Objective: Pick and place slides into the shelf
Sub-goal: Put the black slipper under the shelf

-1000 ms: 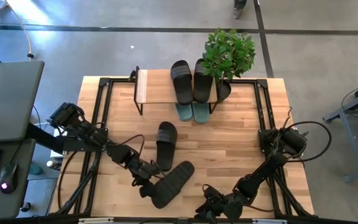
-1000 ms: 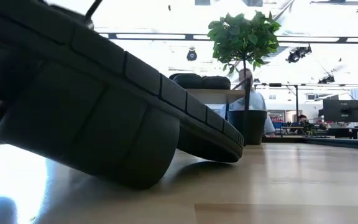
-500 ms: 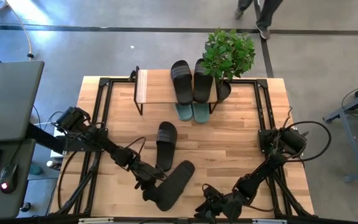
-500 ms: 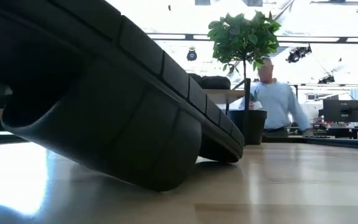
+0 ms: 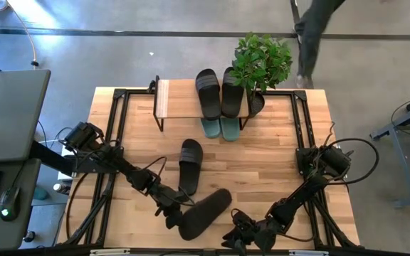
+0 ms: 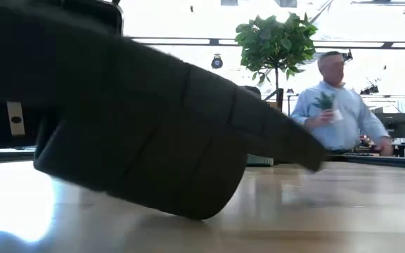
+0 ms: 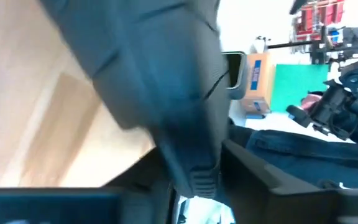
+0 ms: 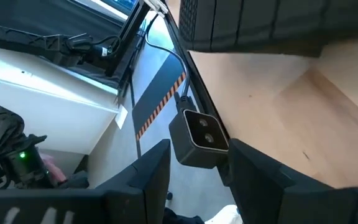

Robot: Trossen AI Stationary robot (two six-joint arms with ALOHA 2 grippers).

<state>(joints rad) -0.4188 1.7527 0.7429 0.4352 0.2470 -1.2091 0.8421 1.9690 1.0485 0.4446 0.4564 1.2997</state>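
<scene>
Since the earlier frame, the black slide (image 5: 205, 213) swung flatter toward right; left gripper (image 5: 174, 216), fingers clamping its lower-left end, is nearest.

A big black slide (image 6: 153, 133) fills most of the picture.

It tilts, with its far end clear of the wooden tabletop (image 6: 329, 218). Far behind stand a leafy plant (image 6: 273, 39) and a person in a blue shirt (image 6: 332, 105).

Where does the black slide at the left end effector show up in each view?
High: black slide at the table's front edge, at the left end effector.
Low: fills the picture's left and middle.
Left wrist: big dark shape up close.
Right wrist: along the top edge.
Shared landmark: the potted plant.
</scene>
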